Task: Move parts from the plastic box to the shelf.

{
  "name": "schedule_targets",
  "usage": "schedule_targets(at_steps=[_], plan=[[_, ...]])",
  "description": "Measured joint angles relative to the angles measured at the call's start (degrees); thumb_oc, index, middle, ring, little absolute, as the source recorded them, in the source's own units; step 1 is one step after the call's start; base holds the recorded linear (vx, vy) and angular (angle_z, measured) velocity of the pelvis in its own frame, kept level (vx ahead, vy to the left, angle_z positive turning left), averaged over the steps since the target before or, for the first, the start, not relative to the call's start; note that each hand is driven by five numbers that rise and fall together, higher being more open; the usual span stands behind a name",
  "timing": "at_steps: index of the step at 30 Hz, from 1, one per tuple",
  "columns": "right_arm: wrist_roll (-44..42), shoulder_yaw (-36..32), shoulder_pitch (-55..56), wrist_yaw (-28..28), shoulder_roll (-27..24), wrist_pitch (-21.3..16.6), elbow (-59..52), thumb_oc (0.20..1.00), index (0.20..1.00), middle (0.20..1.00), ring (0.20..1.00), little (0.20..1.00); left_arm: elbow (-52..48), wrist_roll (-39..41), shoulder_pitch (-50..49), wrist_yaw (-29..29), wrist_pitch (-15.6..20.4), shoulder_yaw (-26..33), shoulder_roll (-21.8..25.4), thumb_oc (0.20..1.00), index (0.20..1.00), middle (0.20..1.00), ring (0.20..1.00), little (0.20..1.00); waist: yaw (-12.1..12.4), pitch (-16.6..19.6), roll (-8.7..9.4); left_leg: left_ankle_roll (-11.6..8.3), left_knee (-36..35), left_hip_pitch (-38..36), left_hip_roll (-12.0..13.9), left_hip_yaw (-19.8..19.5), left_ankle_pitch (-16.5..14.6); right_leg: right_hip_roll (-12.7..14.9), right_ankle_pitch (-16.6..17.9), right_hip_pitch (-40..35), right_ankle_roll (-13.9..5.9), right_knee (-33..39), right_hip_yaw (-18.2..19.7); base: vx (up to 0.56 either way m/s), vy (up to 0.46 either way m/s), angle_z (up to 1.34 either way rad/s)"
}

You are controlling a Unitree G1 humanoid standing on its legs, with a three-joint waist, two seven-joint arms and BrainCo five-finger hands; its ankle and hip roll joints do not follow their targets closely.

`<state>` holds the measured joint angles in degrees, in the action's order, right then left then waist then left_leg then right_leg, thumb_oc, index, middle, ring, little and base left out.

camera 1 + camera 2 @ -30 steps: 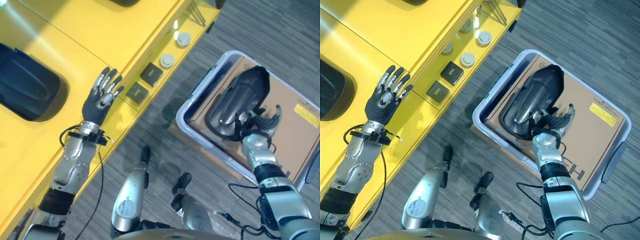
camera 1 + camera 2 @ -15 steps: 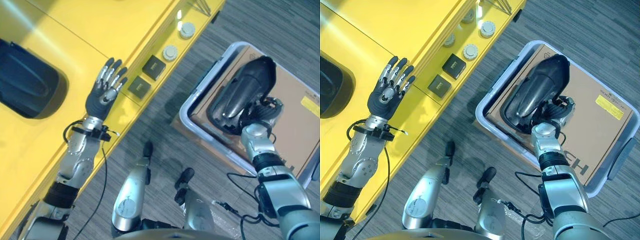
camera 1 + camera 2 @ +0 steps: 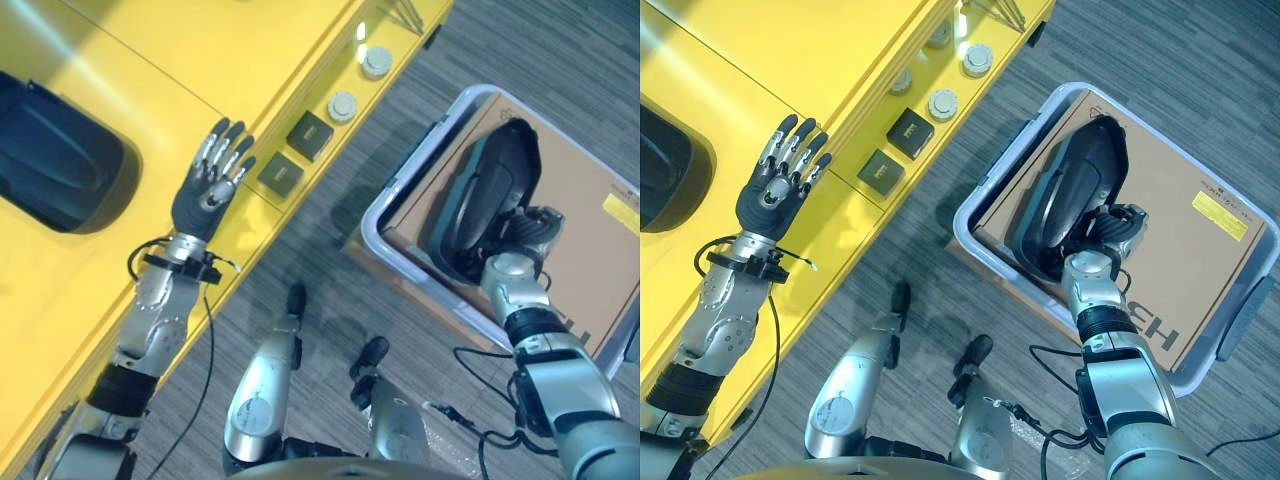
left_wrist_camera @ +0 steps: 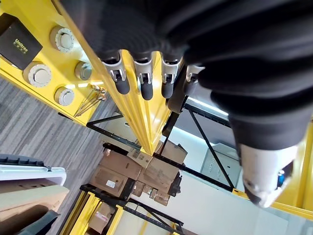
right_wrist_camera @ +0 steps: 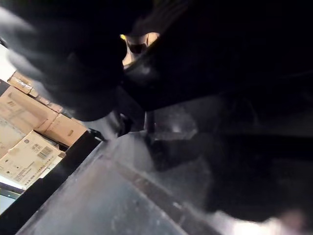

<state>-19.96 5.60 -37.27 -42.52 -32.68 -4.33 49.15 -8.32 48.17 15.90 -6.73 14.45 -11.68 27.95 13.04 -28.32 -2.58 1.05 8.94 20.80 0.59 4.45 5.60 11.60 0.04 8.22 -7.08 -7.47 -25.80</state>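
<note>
Two eye views, head camera: right hand [image 3: 1110,232] sits in the plastic box [image 3: 992,178] with fingers curled round the lower end of the dark moulded part [image 3: 1072,195]; left hand [image 3: 210,178] hovers flat over the yellow shelf [image 3: 250,60], fingers straight and spread, holding nothing
Change since half a second ago: the part has rolled up onto its edge and now shows narrower; the right hand's fingers have closed in from a looser spread against it
Meaning, my reading: the grasp looks made and the lift is starting; the part is still inside the box, over the brown cardboard sheet [image 3: 1200,260], so the carry to the shelf is all ahead
Shelf: dark parts [image 3: 55,165] already lie on the top surface; two small black boxes [image 3: 308,135] and round white discs [image 3: 342,105] sit on the lower ledge
Left wrist view: dark-tipped fingers [image 4: 143,84] straight beside the yellow shelf's long edge, nothing between them
Right wrist view: mostly dark, a glossy surface close against the hand; the grip itself cannot be read here
</note>
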Motion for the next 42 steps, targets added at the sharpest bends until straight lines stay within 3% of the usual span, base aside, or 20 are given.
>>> schedule_targets(at_steps=[5,8,11,15,16,21,27,29,34,42], plan=[[-0.3,-0.24,1.99,-0.38,0.15,-1.82,-4.49,0.2,0.2,0.2,0.2,0.2,-0.03,0.01,-0.95,-1.23,-0.08,0.15,0.07,1.0,1.0,1.0,1.0,1.0,-0.16,-0.04,-0.07,0.06,-0.27,-0.99,-0.05,0.14,0.04,0.0,0.01,-0.82,-0.01,0.06,0.04,0.02,-0.012,0.0],[0.24,-1.22,9.65,-2.3,0.6,-2.42,-23.65,0.2,0.2,0.2,0.2,0.2,-2.03,-0.64,-4.36,-1.1,-1.79,1.26,0.21,1.0,1.0,1.0,1.0,1.0,-0.84,-0.05,-0.09,0.05,-1.65,-4.37,-0.32,0.37,0.03,-0.01,0.05,-3.88,-0.09,1.21,0.22,0.08,-0.007,-0.01],[2.98,-1.37,11.38,-2.97,0.62,-3.48,-33.06,0.2,0.2,0.2,0.2,0.2,-2.81,-1.16,-4.91,-1.23,-2.71,1.85,0.29,1.0,1.0,1.0,1.0,1.0,-1.56,0.05,-0.1,0.01,-2.52,-6.99,-0.33,0.72,-0.02,-0.12,0.05,-6.1,-0.16,1.85,0.72,0.1,0.014,-0.07],[6.76,-2.42,11.1,-2.88,0.48,-4.06,-42.74,0.2,0.2,0.2,0.2,0.2,-7.12,-1.33,-3.52,-1.25,-7.28,3.49,1.54,1.0,1.0,1.0,1.0,1.0,-3.12,0.73,-0.01,-0.07,-4.05,-10.65,-0.2,2.23,-0.07,-0.1,0.26,-8.41,-0.24,2.46,2.26,0.1,0.02,-0.19],[6.99,-2.44,11.1,-2.79,0.42,-4.34,-43.02,0.2,0.2,0.2,0.2,0.2,-7.21,-1.34,-3.07,-1.27,-7.77,3.59,1.65,1.0,1.0,1.0,1.0,1.0,-3.56,1.51,-0.02,-0.1,-4.13,-10.84,-0.26,2.28,-0.1,-0.06,0.27,-8.63,-0.27,2.66,2.28,0.16,0.026,-0.1],[8.19,-2.3,10.42,-0.92,0.3,-3.56,-43.7,0.2,0.2,0.2,0.2,0.2,-6.02,-1.0,4.8,1.88,-18.29,1.26,0.93,1.0,1.0,1.0,1.0,1.0,-6.71,6.21,0.09,-0.14,-5.31,-14.57,-0.12,3.86,-0.66,-0.72,1.17,-12.02,-0.57,5.18,3.51,0.14,0.02,-0.14],[9.11,2.68,9.48,2.35,0.5,-2.74,-41.71,0.2,0.2,0.2,0.2,0.2,2.38,-1.94,10.25,3.84,-24.22,-5.22,-3.9,1.0,1.0,1.0,1.0,1.0,-10.83,14.46,0.75,-0.66,-8.07,-19.64,0.13,5.69,-1.03,-1.61,1.82,-16.13,-0.39,8.77,4.93,0.11,-0.003,-0.2],[9.0,4.76,8.93,3.13,0.67,-2.54,-38.2,0.2,0.2,0.2,0.2,0.2,7.17,-2.34,13.77,4.0,-25.9,-9.92,-5.82,1.0,1.0,1.0,1.0,1.0,-11.77,17.0,0.96,-0.9,-8.61,-21.02,0.42,6.23,-1.2,-1.92,1.8,-17.12,-0.39,9.44,5.43,0.08,-0.02,-0.16],[8.68,7.95,8.88,5.01,1.27,-1.84,-35.74,0.2,0.2,0.2,0.2,0.2,12.7,-2.27,15.44,6.11,-27.86,-14.07,-10.39,1.0,1.0,1.0,1.0,1.0,-14.53,18.97,0.9,-1.1,-9.33,-22.7,1.03,7.2,-1.22,-2.65,2.03,-18.23,-0.09,10.34,6.62,0.06,-0.022,-0.15],[8.0,10.17,8.87,7.05,4.28,-1.45,-34.68,0.2,0.2,0.2,0.2,0.2,14.45,-3.42,15.81,7.45,-28.32,-15.62,-12.22,1.0,1.0,1.0,1.0,1.0,-14.57,19.34,0.69,-1.66,-10.03,-23.58,1.94,8.16,-0.77,-3.22,2.38,-18.31,0.41,10.59,7.88,0.02,-0.006,-0.06]])
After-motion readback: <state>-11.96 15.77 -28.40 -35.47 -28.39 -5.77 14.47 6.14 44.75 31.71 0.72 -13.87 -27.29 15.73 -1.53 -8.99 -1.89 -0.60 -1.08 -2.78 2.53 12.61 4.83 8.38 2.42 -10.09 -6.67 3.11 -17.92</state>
